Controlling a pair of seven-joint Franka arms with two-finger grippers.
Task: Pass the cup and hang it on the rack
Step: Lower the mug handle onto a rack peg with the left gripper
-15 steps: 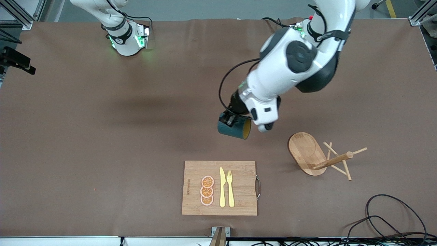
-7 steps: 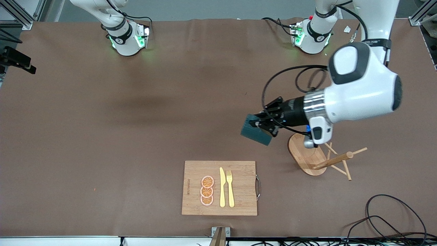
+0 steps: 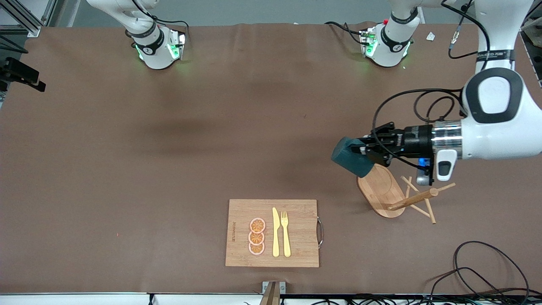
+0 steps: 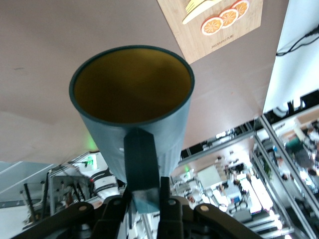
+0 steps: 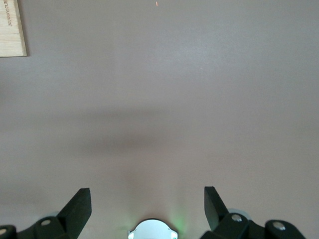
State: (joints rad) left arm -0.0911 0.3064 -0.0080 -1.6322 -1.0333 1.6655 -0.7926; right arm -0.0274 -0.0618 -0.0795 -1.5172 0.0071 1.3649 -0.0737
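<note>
Brown-covered table [image 3: 169, 169], aluminium frame edges

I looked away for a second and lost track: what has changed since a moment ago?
The left tool, still shut on the cup, has swung it through the air toward the left arm's end of the table; the cup now hangs over the edge of the rack's base. The right tool waits open. The rack, board and cutlery stayed put.

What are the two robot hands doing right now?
Left end effector: closed on the teal mug by its handle, over the mug tree's base.
Right end effector: open, empty, waiting.
</note>
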